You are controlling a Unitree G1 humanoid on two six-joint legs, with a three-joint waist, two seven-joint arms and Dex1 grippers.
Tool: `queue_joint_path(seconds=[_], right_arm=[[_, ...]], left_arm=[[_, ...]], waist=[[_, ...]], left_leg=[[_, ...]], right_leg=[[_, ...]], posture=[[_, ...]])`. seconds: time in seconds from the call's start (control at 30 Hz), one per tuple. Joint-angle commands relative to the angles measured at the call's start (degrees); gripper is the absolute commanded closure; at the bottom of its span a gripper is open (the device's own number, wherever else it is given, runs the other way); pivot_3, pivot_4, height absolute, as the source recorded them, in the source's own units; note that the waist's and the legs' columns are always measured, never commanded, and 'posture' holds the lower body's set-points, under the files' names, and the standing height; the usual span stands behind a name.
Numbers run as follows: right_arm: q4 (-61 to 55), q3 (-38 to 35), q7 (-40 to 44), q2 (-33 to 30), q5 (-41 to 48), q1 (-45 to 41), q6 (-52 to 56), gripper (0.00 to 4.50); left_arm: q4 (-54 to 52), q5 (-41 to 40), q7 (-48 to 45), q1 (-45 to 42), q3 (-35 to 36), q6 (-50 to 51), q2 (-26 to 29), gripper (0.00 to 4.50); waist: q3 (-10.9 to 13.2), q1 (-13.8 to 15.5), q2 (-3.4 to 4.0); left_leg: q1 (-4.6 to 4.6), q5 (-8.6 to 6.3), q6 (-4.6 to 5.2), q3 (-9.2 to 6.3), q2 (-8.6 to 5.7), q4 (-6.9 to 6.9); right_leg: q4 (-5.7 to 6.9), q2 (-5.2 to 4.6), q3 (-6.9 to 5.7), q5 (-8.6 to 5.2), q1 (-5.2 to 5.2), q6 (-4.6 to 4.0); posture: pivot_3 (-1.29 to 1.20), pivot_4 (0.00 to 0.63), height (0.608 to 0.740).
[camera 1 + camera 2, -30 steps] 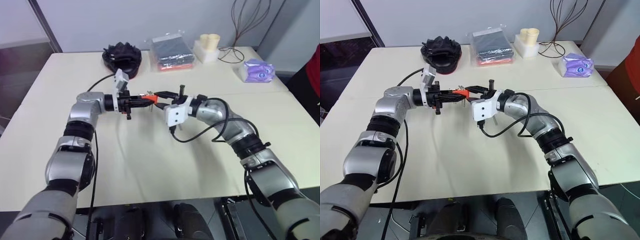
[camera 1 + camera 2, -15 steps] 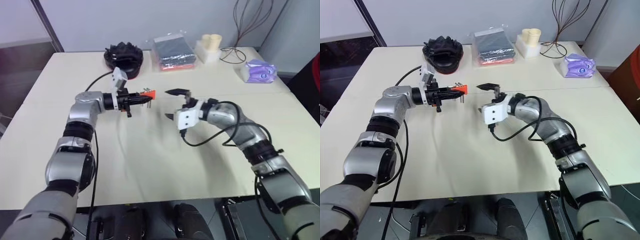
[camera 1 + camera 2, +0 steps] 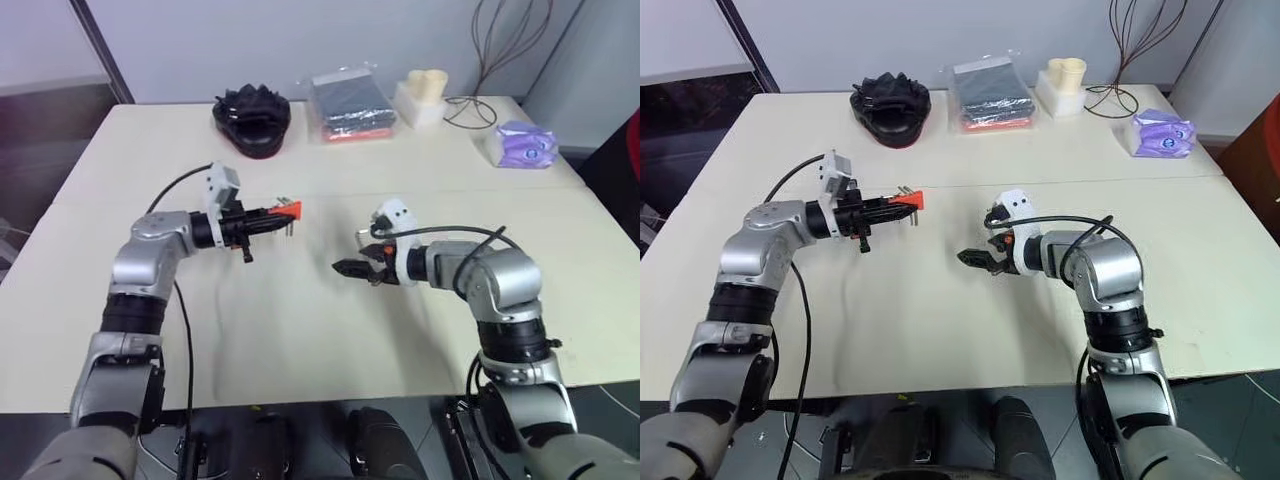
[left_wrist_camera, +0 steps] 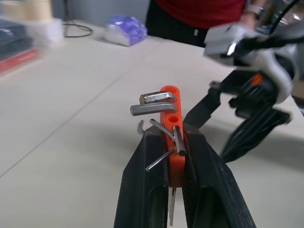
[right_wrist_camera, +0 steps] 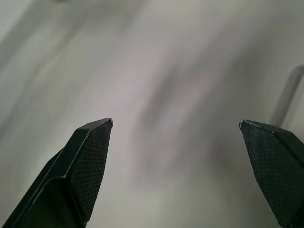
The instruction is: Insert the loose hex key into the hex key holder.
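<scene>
A pale cream desk (image 3: 300, 330) carries the scene, seen from above and behind two robot arms.

The left gripper (image 3: 262, 216) reaches level over the left half of the desk, pointing toward the middle. Its two black fingers (image 4: 145, 190) are closed tight on the hex key holder (image 4: 172, 137), a small orange-red block held above the desktop, well in from the left edge. In the left wrist view several grey metal keys stick out of the block at different angles, two of them with bent ends near its far tip. The loose hex key is none of these; a separate bent grey key can be made out lying on the desk beside the right gripper's fingers.

The right gripper (image 3: 357, 262) hovers low over the middle of the desk, toward the near edge, well apart from the holder and pointing toward it. Its fingers (image 5: 90, 156) are spread wide with nothing between them; the right wrist view shows bare blurred desktop in the gap.

Along the far edge sit, from left to right, a black bundle (image 3: 251, 105), a flat dark packet in clear wrap (image 3: 350, 98), a white block with two pale cylinders (image 3: 420, 92), a loop of thin dark cable (image 3: 470, 105), and a purple tissue pack (image 3: 525, 143) near the far right corner. A person in a red top (image 4: 204, 12) stands beyond the desk in the left wrist view.
</scene>
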Motion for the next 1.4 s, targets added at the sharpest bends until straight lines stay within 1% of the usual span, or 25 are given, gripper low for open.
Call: queue_joint_path(seconds=[0.03,0.17,0.3,0.57,0.67,0.7,0.73,0.77,0.83,0.87,0.93,0.97,1.0,1.1,1.2,1.3,1.4], right_arm=[[6.5,1.0,-3.9,-0.8,-3.5,-3.2,-7.0,0.07],[12.3,1.5,-5.0,-1.1,-4.4,-6.1,-11.0,0.07],[13.9,2.4,-5.3,-0.9,-4.7,-7.7,-12.2,0.07],[17.6,2.7,-6.8,1.9,-4.6,-7.5,-12.0,0.07],[18.7,4.7,-8.5,3.5,-6.1,-6.8,-12.8,0.07],[19.4,5.2,-9.2,4.1,-6.8,-6.5,-13.4,0.57],[20.1,5.5,-10.1,4.6,-7.5,-6.3,-14.0,0.76],[20.9,5.9,-10.7,5.2,-8.1,-5.8,-14.5,1.22],[22.0,6.7,-11.8,6.2,-9.3,-4.8,-15.4,2.19],[22.1,7.2,-12.2,6.8,-9.7,-4.0,-15.5,2.80],[22.1,7.6,-13.6,8.4,-10.4,-1.8,-15.1,3.83],[22.0,7.6,-14.0,8.8,-10.6,-1.0,-14.7,4.23],[21.9,7.5,-14.4,9.1,-10.9,-0.1,-14.6,4.44],[21.3,6.1,-15.1,9.4,-10.8,0.8,-14.5,4.44],[20.1,3.7,-15.3,8.9,-10.2,-1.3,-17.4,4.44],[18.7,0.5,-14.7,7.8,-9.5,-4.3,-24.4,4.44],[16.5,-3.7,-12.6,7.6,-6.3,-7.5,-31.7,4.44]], left_arm=[[-3.6,-1.6,1.3,0.8,1.3,0.2,0.5,4.50],[-4.3,-1.9,2.4,1.8,1.2,0.0,0.4,4.50],[-5.0,-2.3,3.3,2.6,0.9,-0.3,0.1,4.50],[-4.9,-2.2,4.4,2.9,0.7,-1.1,-0.6,4.50],[-4.4,-2.1,4.5,2.9,0.9,-1.7,-0.5,4.50],[-4.2,-2.0,4.6,2.8,0.9,-1.9,-0.6,4.50],[-4.0,-2.0,4.6,2.7,0.9,-2.0,-0.6,4.50],[-3.9,-1.9,4.7,2.7,0.9,-2.2,-0.6,4.50],[-3.7,-1.9,4.8,2.7,0.9,-2.5,-0.7,4.50],[-3.7,-2.0,5.0,2.8,1.0,-2.6,-0.7,4.50],[-3.8,-2.0,5.3,2.9,1.1,-2.9,-0.7,4.50],[-3.9,-2.0,5.4,2.9,1.2,-2.9,-0.7,4.50],[-3.9,-2.0,5.5,3.0,1.2,-2.9,-0.6,4.50],[-4.0,-2.2,5.4,3.2,1.3,-2.9,-0.3,4.50],[-3.7,-2.1,5.1,3.1,1.1,-2.8,0.1,4.50],[-2.1,-1.9,3.8,2.3,0.6,-2.9,0.7,4.50],[1.0,-1.7,1.0,0.4,-0.2,-2.3,1.3,4.50]], waist=[[0.0,0.0,0.00],[0.0,-0.1,-0.01],[0.0,-0.4,-0.01],[0.0,-0.5,-0.01],[0.0,-0.7,-0.02],[0.0,-0.7,-0.02],[0.0,-0.8,-0.02],[-0.1,-0.9,-0.04],[-0.1,-1.3,-0.10],[-0.1,-1.6,-0.12],[-0.2,-1.9,-0.14],[-0.3,-2.0,-0.19],[-0.4,-2.0,-0.25],[-0.6,-1.9,-0.37],[-0.6,-1.8,-0.41],[-0.6,-1.9,-0.39],[-0.4,-1.8,-0.25]], left_leg=[[0.00,0.00,0.00,0.00,-0.01,0.00],[0.00,0.00,0.00,0.04,-0.06,0.00],[-0.01,0.00,0.00,0.04,-0.04,-0.01],[0.00,0.00,0.00,0.05,-0.01,-0.01],[0.03,0.00,0.00,0.05,0.01,-0.01],[0.03,0.00,0.00,0.05,0.03,-0.02],[0.04,0.00,0.00,0.05,0.04,-0.02],[0.04,0.00,0.00,0.05,0.04,-0.02],[0.07,0.00,0.00,0.04,0.05,-0.02],[0.07,0.00,0.00,0.04,0.05,-0.03],[0.09,0.00,0.00,0.04,0.07,-0.06],[0.12,0.00,0.00,0.04,0.08,-0.09],[0.17,0.00,0.00,0.04,0.10,-0.12],[0.29,-0.01,0.00,0.03,0.13,-0.16],[0.37,-0.01,0.00,0.02,0.12,-0.17],[0.37,-0.01,0.00,0.03,0.11,-0.17],[0.23,-0.01,0.00,0.03,0.09,-0.16]], right_leg=[[0.00,0.00,0.00,0.00,0.00,0.00],[-0.01,-0.01,-0.01,0.00,0.00,0.00],[-0.01,0.02,-0.01,0.00,-0.01,0.00],[-0.01,0.05,-0.03,0.00,-0.01,0.00],[0.00,0.07,-0.03,0.00,0.00,0.00],[0.01,0.08,-0.03,0.00,0.00,0.00],[0.01,0.08,-0.03,0.00,0.00,0.00],[0.01,0.08,-0.02,0.00,0.00,0.00],[0.01,0.08,-0.01,0.00,0.03,0.00],[0.01,0.08,-0.01,0.00,0.03,0.00],[0.02,0.08,-0.01,0.00,0.03,0.00],[0.02,0.09,0.00,0.00,0.04,0.00],[0.02,0.10,0.00,0.00,0.06,0.00],[0.01,0.12,-0.01,0.00,0.15,0.00],[-0.04,0.09,-0.02,0.00,0.26,0.00],[-0.07,0.08,-0.01,0.00,0.27,0.00],[-0.06,0.08,-0.01,0.00,0.16,0.00]], posture=[[0.00,0.150,0.740],[0.00,0.150,0.740],[0.00,0.150,0.740],[0.00,0.150,0.740],[0.00,0.150,0.740],[0.00,0.150,0.740],[0.00,0.150,0.740],[0.00,0.150,0.740],[0.00,0.150,0.740],[0.00,0.150,0.740],[0.00,0.150,0.740],[0.00,0.150,0.740],[0.00,0.150,0.740],[0.00,0.150,0.740],[0.00,0.150,0.740],[0.00,0.150,0.740],[0.00,0.150,0.740]])
